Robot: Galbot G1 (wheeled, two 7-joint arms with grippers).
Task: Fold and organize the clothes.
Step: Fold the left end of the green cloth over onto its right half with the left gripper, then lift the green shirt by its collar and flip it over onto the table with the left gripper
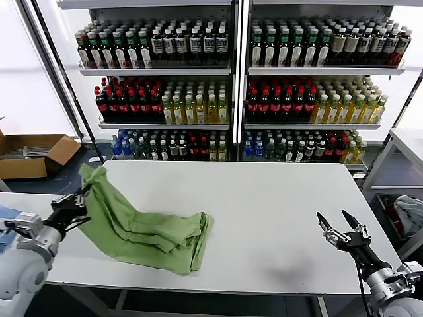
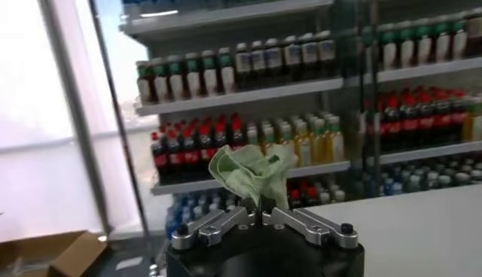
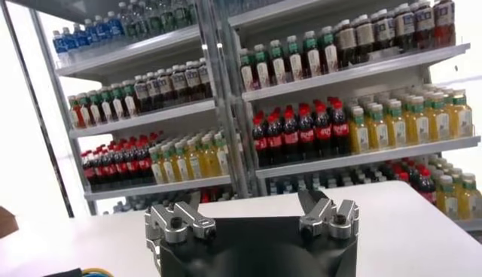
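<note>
The light green shirt (image 1: 149, 234) lies bunched in a long fold on the white table (image 1: 264, 205), left of the middle. Its left end is lifted off the table. My left gripper (image 1: 82, 197) is shut on that lifted end at the table's left edge. In the left wrist view a crumpled tuft of the green shirt (image 2: 252, 173) sticks up from my shut left gripper (image 2: 258, 214). My right gripper (image 1: 337, 222) is open and empty above the table's front right corner, far from the shirt. In the right wrist view it (image 3: 252, 207) is spread wide with nothing between the jaws.
Shelves of bottled drinks (image 1: 218, 86) stand behind the table. An open cardboard box (image 1: 30, 153) sits on the floor at the far left. A side table (image 1: 406, 142) and a bin with cloth (image 1: 406, 214) stand at the right.
</note>
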